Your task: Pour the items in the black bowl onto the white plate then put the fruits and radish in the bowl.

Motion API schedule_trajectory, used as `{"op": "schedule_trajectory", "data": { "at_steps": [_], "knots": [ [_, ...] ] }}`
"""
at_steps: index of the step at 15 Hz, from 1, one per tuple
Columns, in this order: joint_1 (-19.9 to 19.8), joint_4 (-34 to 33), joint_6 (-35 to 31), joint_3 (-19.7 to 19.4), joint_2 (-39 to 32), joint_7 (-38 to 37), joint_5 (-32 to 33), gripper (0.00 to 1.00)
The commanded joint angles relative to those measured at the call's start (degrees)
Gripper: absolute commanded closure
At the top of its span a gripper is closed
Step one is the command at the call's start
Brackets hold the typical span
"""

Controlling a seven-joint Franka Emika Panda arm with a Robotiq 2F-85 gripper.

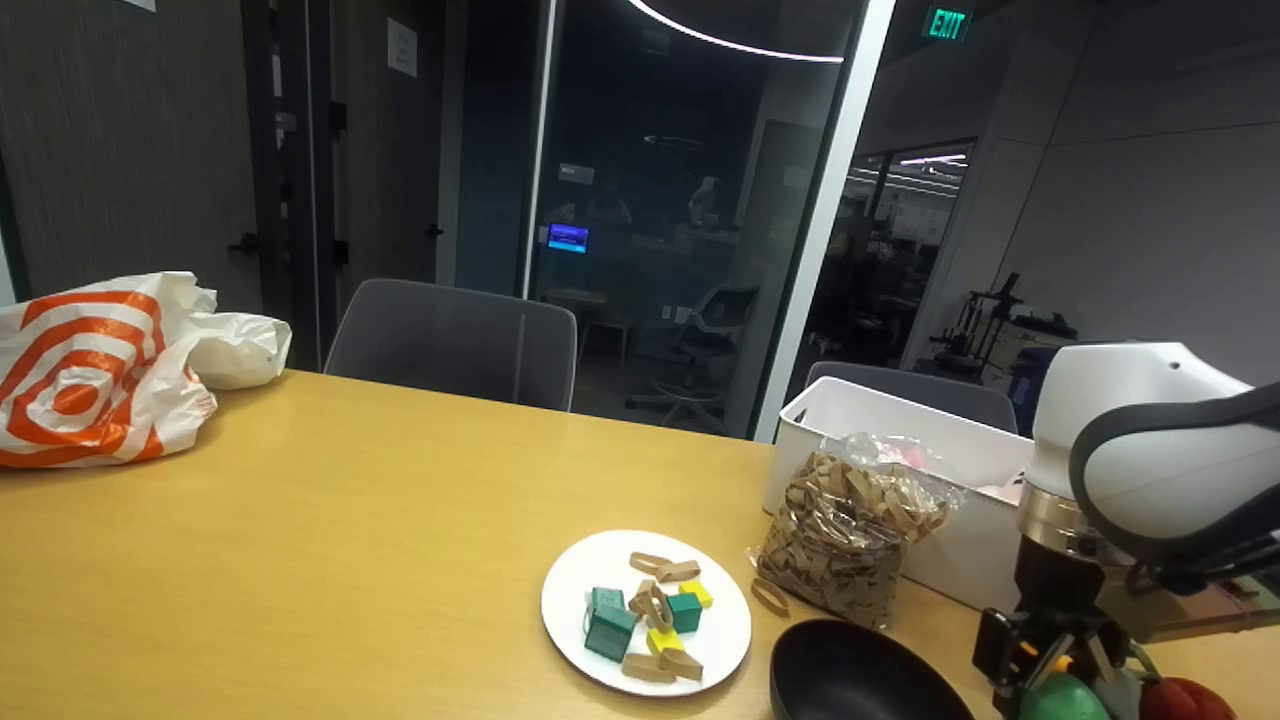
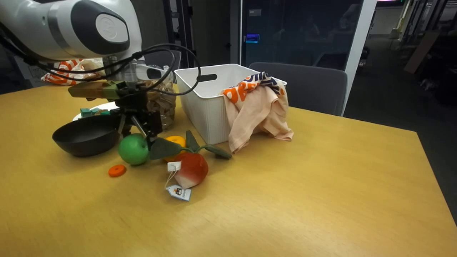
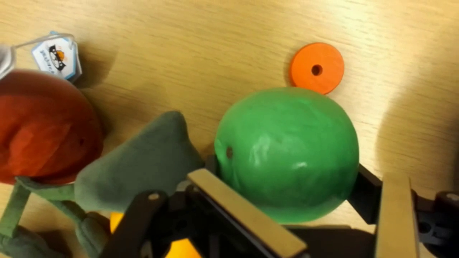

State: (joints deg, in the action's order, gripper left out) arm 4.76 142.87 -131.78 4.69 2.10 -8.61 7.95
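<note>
While the radish [image 2: 193, 169] lies tagged, EXIT [image 1: 946, 23] glows.

In an exterior view, dark doors [image 1: 130, 150] fill the upper left, a glass wall [image 1: 630, 120] the upper middle; a green exit sign [image 1: 946, 23] glows upper right. Gray chairs [image 1: 450, 345] stand behind the wooden table [image 1: 350, 530].

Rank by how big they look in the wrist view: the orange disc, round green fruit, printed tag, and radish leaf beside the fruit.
Largest to smallest:
1. Round green fruit
2. Radish leaf, judged by its visible part
3. Orange disc and printed tag, too alike to rank
</note>
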Motion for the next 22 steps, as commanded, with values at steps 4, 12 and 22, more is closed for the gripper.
{"op": "schedule_trajectory", "data": {
  "at_steps": [4,12,22],
  "knots": [
    [2.3,0.0,1.4,1.8,7.9,5.9,-7.1,0.41],
    [8.1,-0.4,0.7,3.2,11.7,18.5,-16.8,0.41],
    [11.7,-0.9,-0.3,4.1,9.0,27.6,-22.5,0.0]
  ]
}}
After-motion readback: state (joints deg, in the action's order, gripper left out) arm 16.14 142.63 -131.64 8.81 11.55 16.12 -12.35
